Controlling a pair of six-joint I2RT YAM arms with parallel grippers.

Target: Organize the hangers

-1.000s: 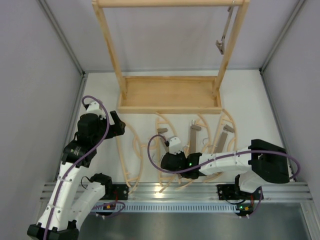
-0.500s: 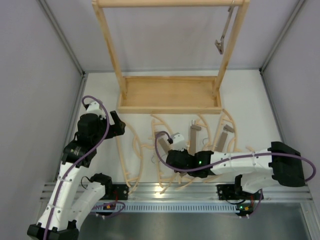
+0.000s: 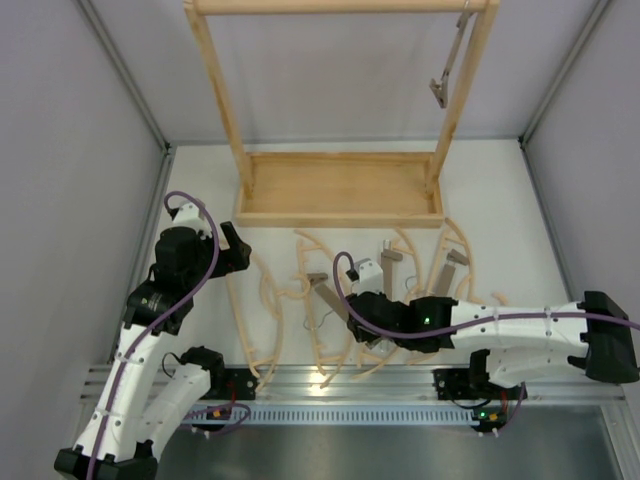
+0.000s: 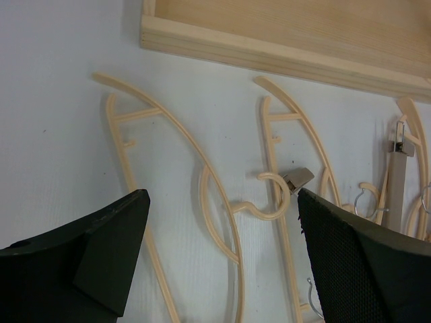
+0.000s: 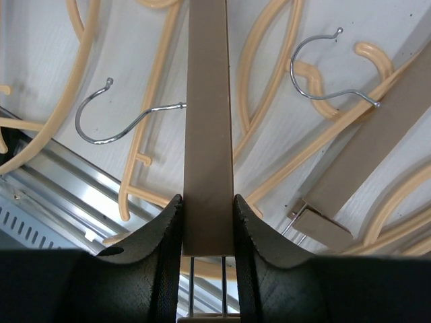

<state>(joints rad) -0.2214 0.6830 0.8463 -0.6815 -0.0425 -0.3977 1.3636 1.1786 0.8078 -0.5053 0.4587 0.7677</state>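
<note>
My right gripper [image 5: 207, 222] is shut on a brown-grey clamp bar [image 5: 209, 121], whose metal hook [image 5: 118, 121] sticks out to the left. In the top view this bar [image 3: 326, 295] is held just above the pile by the right gripper [image 3: 350, 316]. Several pale curved hangers [image 3: 250, 320] lie on the table, with two more clamp bars [image 3: 388, 270] among them. Another clamp bar [image 3: 450, 65] hangs on the rack's rail at the top right. My left gripper [image 3: 235, 250] is open and empty above two pale hangers [image 4: 195, 155].
The big pale wooden rack [image 3: 220, 90] stands at the back, its tray base [image 3: 340, 215] just behind the pile; the tray's front wall shows in the left wrist view [image 4: 269, 47]. A metal rail [image 3: 400, 380] runs along the near table edge. Grey walls close both sides.
My right gripper has moved up with the clamp bar in it, and its elbow has swung far right. Pale hangers near it shifted slightly. The left arm has not moved.
</note>
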